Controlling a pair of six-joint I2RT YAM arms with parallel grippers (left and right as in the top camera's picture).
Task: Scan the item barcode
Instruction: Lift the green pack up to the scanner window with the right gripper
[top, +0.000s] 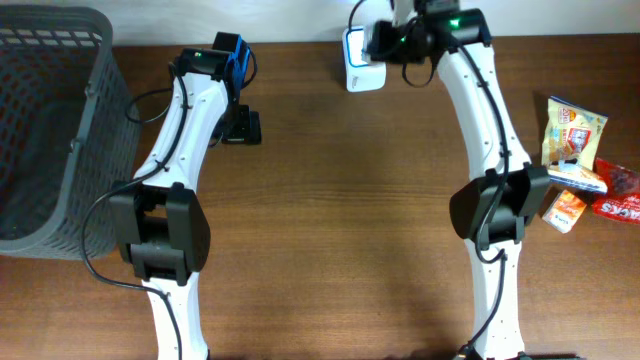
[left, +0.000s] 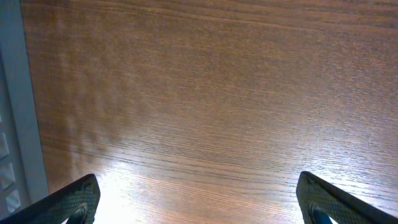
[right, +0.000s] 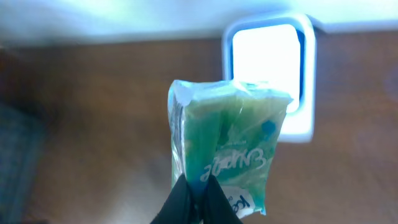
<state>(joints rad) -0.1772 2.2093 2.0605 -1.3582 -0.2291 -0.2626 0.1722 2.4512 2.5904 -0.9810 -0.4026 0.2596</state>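
Standing upright above the right fingers (right: 189, 202), which clamp its lower edge, the green packet (right: 227, 149) overlaps the lit window of the white scanner (right: 267, 59). The left fingers (left: 71, 202) are spread wide above the surface (left: 211, 93), holding nothing.

The broad middle of the wooden table (top: 340, 230), between the left arm (top: 185, 130) and the right arm (top: 482, 100), lies bare, as does the wood under the left gripper (left: 196, 190), whose fingers stand wide apart. A grey mesh basket (top: 45, 130) walls off the left edge, and snack packets (top: 578, 135) crowd the right edge beside the right arm's elbow. At the back edge stands the white scanner (top: 362, 62); the green packet (right: 227, 143) pinched in the right gripper (right: 198, 198) hangs in front of its lit window.
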